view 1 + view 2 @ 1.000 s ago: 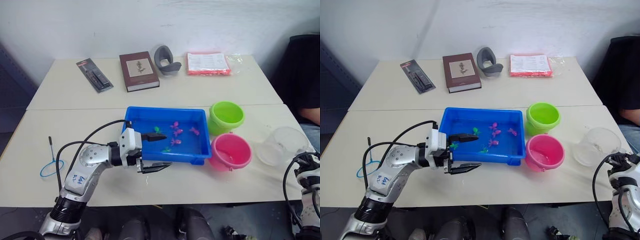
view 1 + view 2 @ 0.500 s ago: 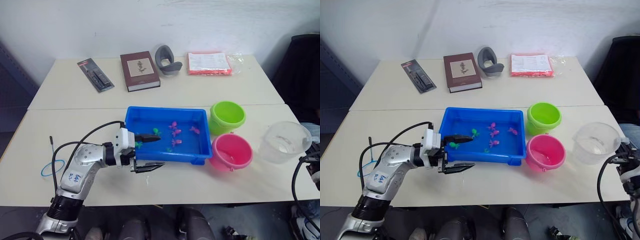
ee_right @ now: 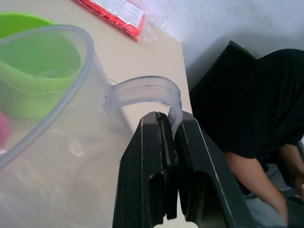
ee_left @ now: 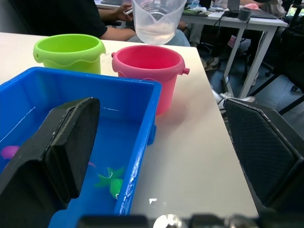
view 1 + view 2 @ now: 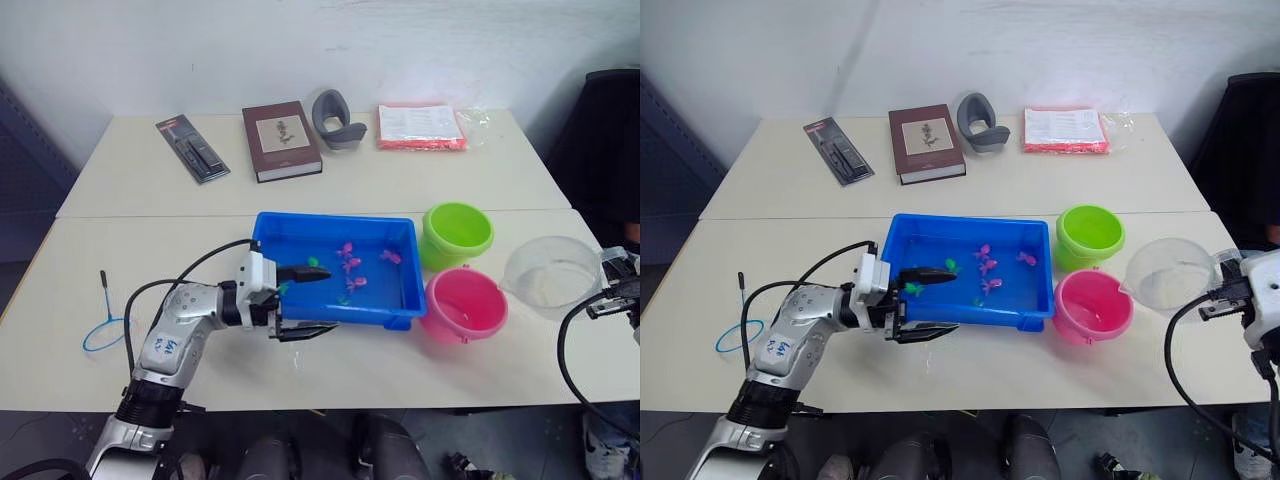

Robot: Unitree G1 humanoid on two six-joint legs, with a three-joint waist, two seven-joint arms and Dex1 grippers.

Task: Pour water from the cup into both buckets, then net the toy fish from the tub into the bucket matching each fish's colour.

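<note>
Beige table [image 5: 400,185]; right gripper [image 3: 172,142] pinching clear cup [image 5: 1170,275] handle.

Even, diffuse indoor light falls from above; the pale table [image 5: 420,180] and the white wall [image 5: 300,50] read bright without blown-out patches. Shadows are soft and short: a faint one lies under the left gripper [image 5: 305,300] on the tabletop, another beside the pink bucket [image 5: 465,305]. The far left corner of the head views goes dim and bluish. In the left wrist view the black fingers [image 4: 52,147] are blurred, while the blue tub [image 4: 71,142] is sharp. In the right wrist view the clear cup [image 3: 42,123] is hazy and out of focus
</note>
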